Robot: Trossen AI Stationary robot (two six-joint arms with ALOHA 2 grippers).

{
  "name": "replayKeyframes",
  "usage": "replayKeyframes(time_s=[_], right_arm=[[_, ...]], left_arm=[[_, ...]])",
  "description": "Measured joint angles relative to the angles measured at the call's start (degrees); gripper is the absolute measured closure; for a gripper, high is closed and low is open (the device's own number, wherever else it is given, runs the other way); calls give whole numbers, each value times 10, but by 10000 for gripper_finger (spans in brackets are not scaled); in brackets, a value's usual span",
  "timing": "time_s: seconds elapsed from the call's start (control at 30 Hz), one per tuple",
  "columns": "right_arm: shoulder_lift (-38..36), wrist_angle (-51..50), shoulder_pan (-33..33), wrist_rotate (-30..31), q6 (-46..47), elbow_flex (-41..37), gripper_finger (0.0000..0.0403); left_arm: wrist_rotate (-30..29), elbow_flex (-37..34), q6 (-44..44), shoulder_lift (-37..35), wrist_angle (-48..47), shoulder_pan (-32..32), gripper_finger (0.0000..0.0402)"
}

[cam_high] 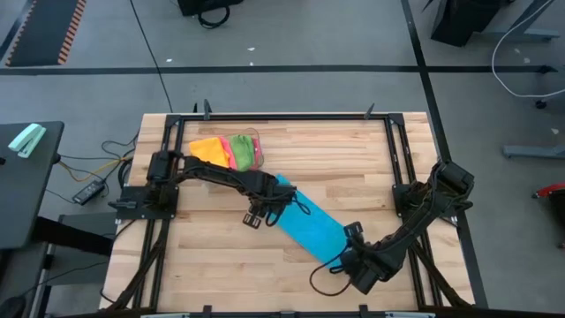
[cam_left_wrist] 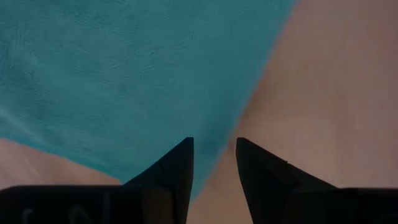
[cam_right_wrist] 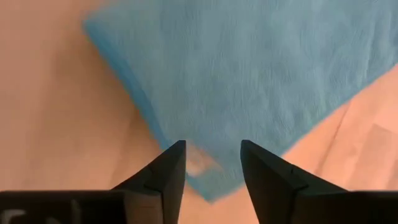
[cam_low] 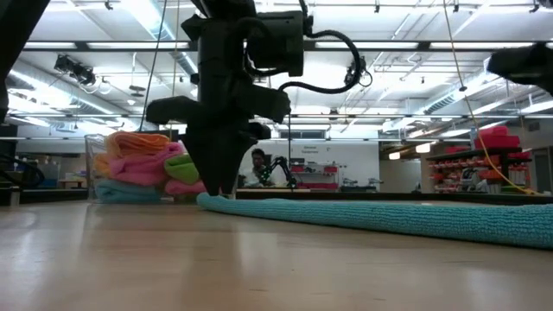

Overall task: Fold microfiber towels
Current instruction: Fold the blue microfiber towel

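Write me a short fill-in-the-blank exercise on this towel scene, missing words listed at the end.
1. The towel lying flat on the table is ____ in colour.
2. The left end effector and the right end effector sit at ____ ends of that towel.
3. The other towels are piled in a clear ____.

Missing words: blue; opposite; bin

Blue towel (cam_high: pixel 306 225) flat, folded, mid-table; bright towels (cam_high: pixel 222 151) piled behind.

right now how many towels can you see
At least 5: a blue towel flat mid-table between the two tools, and orange, pink, green and teal ones piled in the bin. More may be hidden.
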Motion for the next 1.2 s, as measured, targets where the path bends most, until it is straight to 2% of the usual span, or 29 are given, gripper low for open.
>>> replayKeyframes(time_s=[0.13,0.2,0.37,0.5,0.67,0.87,1.0,1.1,1.2], right_arm=[[0,-48,7,-26,-38,-3,220],[0,-71,11,-20,-63,-5,207],[0,-26,10,3,-119,-55,182],[-3,14,14,8,-134,-89,178],[-1,16,26,26,-135,-81,181],[-1,65,42,69,-122,-91,182],[-4,93,42,74,-133,-108,188],[-3,111,42,81,-138,-117,211],[-3,118,42,83,-142,-120,252]], left_arm=[[1,0,-44,0,-11,-22,275],[1,0,-55,0,-18,-33,277],[1,0,-106,0,-15,-55,280],[1,0,-145,0,-17,-72,279],[1,0,-161,0,-16,-89,286],[-1,0,-172,0,3,-90,291],[-1,1,-185,0,10,-89,290],[-1,1,-188,0,10,-90,292],[0,1,-198,0,8,-90,294]])
